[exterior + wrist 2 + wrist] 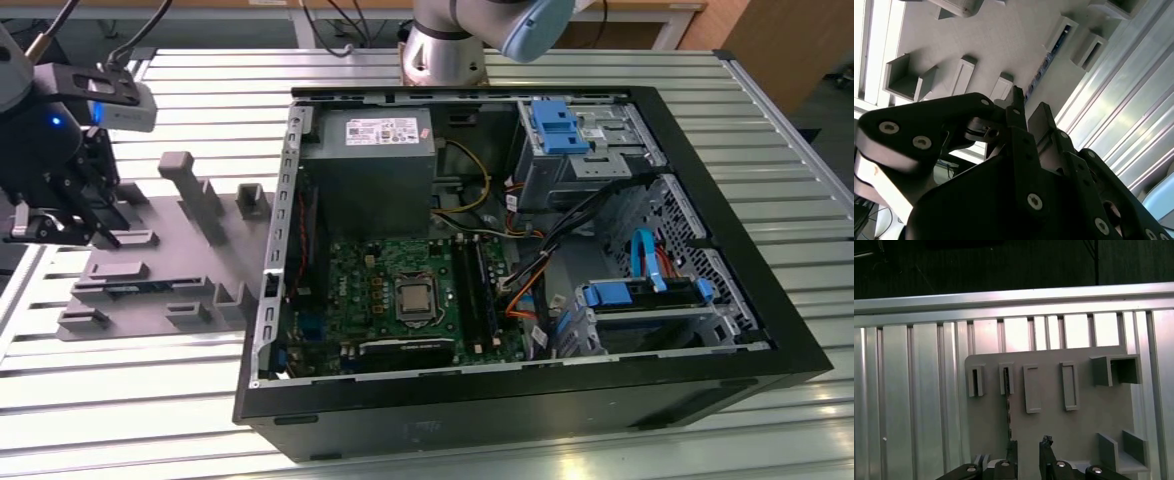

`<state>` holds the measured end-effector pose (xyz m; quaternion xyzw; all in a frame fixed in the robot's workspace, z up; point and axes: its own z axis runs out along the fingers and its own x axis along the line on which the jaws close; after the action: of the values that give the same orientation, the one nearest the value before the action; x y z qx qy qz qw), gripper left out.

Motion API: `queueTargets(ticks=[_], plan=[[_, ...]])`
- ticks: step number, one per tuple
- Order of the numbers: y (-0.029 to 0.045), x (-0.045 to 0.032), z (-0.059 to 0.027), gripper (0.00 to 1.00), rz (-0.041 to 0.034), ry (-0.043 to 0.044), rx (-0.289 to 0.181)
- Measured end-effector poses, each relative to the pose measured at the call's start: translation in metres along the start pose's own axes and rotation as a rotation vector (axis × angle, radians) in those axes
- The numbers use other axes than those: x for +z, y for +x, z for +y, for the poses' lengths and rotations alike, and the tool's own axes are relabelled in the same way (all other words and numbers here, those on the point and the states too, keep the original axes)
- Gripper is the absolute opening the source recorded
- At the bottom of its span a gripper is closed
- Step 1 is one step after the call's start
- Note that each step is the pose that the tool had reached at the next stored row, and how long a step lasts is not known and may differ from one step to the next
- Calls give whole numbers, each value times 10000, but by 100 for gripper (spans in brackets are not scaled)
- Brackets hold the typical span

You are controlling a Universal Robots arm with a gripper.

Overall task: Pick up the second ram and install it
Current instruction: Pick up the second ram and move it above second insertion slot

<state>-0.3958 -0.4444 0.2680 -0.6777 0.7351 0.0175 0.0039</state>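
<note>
In the exterior view the open case [534, 405] is seen lying on the slatted metal table [134, 400] with the motherboard [360, 290] exposed. The grey tray [174, 215] is set just beside the case, toward the exterior view's left. In the first wrist view the ram [1007, 412] is shown edge-on, stood in the tray between slotted posts. A strip of blue board is added by the second wrist view. The gripper [1029, 449] is held over the tray, pointed down, near one end of the ram. Its fingers [1046, 446] are parted by a narrow gap and nothing is gripped. Whether the ram is touched cannot be told. The arm's base [441, 50] is mounted on the table behind the case.
</note>
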Motion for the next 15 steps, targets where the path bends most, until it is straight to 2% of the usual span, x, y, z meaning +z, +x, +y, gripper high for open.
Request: queueTargets(ticks=[6, 7, 15], plan=[[9, 108, -2, 33, 3, 1, 1], [10, 125, -2, 38, 3, 0, 0], [41, 275, 31, 38, 3, 0, -25]])
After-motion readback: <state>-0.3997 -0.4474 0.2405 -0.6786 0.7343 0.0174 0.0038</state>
